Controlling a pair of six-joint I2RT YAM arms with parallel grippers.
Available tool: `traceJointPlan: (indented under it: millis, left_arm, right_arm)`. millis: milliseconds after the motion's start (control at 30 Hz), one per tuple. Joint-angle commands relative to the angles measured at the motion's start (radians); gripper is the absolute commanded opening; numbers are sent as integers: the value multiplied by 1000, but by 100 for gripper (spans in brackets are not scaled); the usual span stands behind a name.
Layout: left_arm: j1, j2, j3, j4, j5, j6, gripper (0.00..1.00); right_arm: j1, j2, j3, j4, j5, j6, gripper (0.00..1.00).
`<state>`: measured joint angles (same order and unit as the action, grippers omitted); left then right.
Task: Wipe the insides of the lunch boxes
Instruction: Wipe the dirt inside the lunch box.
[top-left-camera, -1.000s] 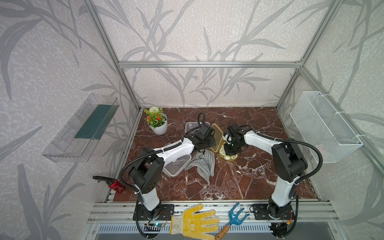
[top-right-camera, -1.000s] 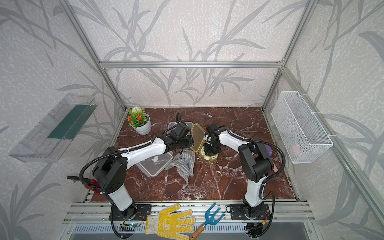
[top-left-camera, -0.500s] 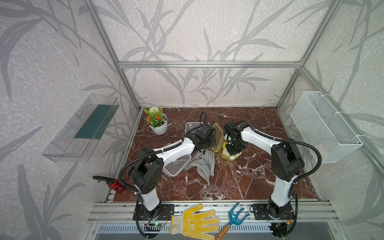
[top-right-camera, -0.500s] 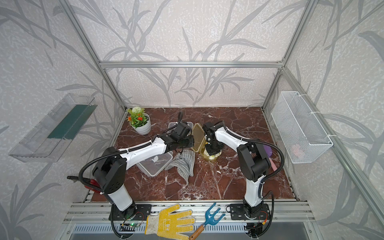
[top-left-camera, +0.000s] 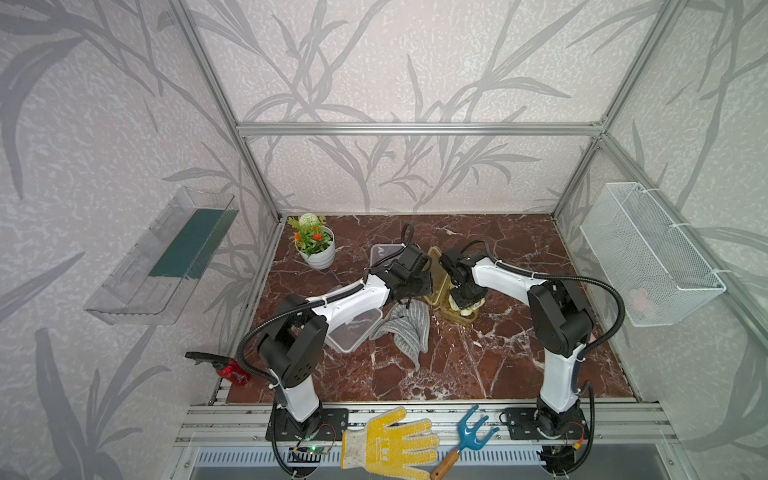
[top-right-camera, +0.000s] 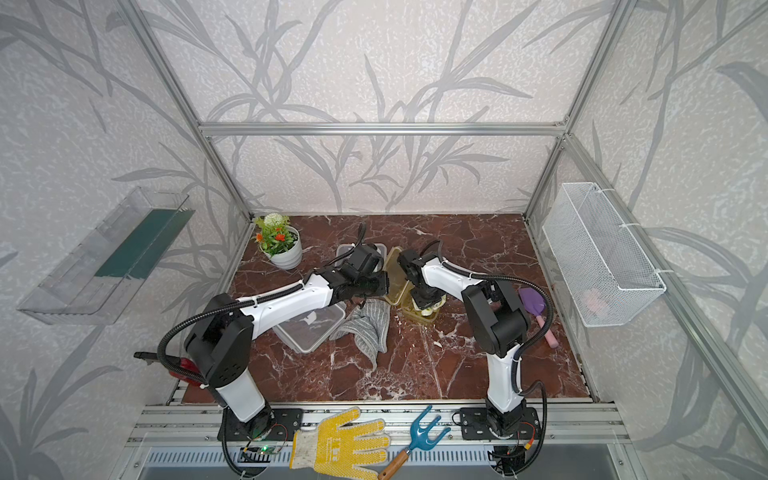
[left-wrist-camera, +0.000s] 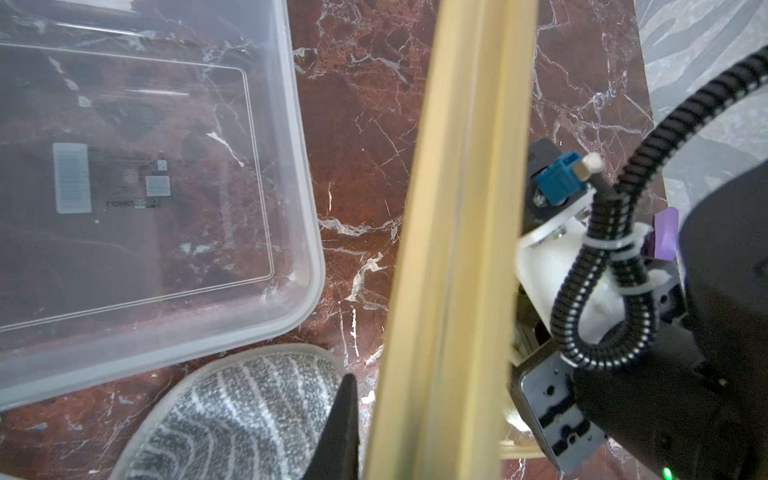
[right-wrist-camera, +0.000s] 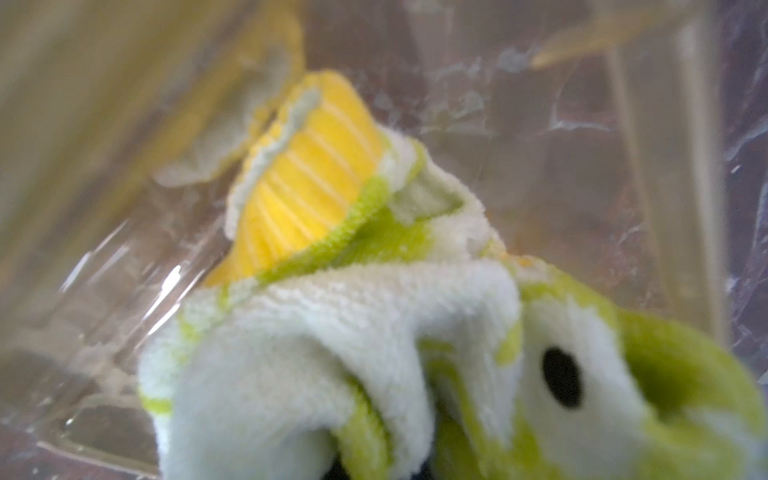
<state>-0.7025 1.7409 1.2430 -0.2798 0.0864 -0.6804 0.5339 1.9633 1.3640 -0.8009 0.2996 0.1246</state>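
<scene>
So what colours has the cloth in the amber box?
The cloth is white and lime green with a yellow striped patch; best in right wrist view.

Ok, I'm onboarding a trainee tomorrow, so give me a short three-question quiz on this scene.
1. True or false: the right gripper holds a yellow-green cloth inside the amber box.
2. What lies on the table between the clear box and the amber box? A) a grey cloth B) a glove C) a fork
3. Fill in: the left gripper is shut on the amber ___.

Key: 1 true; 2 A; 3 lid.
</scene>
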Motion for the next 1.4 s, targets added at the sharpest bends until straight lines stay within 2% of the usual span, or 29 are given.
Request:
traceJointPlan:
  millis: [0,167,367,600,1000,1100,1367]
  left_arm:
    - [10,-41,-1,-78,44,46,12]
    - [10,-36,-16,-59,112,58,10]
    - [11,-14,-7,-56,176,66,10]
    - [10,37,26,-83,258,87,8]
    - [12,36,36,-89,232,88,8]
    - [12,26,32,-85,205,82,8]
    - [13,23,82,-110,159,84,8]
  right_arm:
    - [-48,0,-35,78,47,37,0]
    - [-62,-29,-43,171,6,31,0]
    - [-109,-6,-37,244,-186,96,0]
    - [-114,-22,-84,405,-324,117,0]
    - [-102,-93,-175,584,-596,147,0]
    - [-91,-90,-180,572,-672,164,0]
    - [-38,-91,-248,480,-760,198,0]
